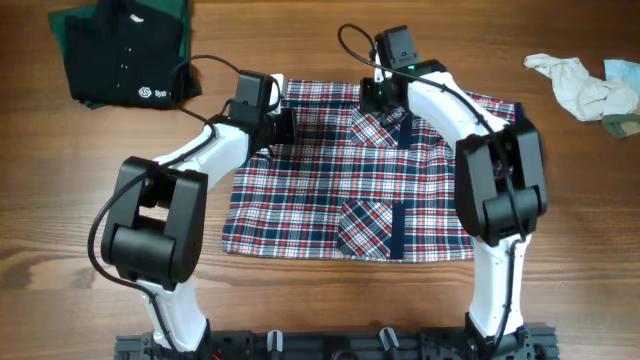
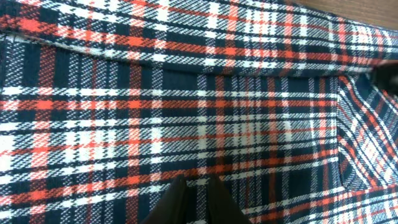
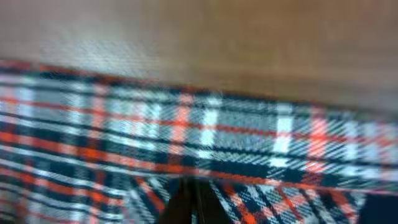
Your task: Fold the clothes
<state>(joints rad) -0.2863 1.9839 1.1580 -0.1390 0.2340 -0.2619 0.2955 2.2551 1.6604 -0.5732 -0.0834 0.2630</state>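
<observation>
where the plaid shirt [image 1: 350, 190] lies spread flat at the middle of the table [image 1: 560, 210], both grippers sit low at its far edge. the left gripper [image 1: 284, 126], far left, shows fingertips barely parted; whether they pinch cloth i cannot tell. the right gripper [image 1: 380, 97], further right, is closed tight, any hold lost in blur.

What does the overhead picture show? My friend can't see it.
A large red, white and navy plaid shirt lies spread on a brown wooden table, with the robot's left pincer and right pincer reaching to its far edge. A folded black garment sits far left, a crumpled off-white cloth far right.
</observation>
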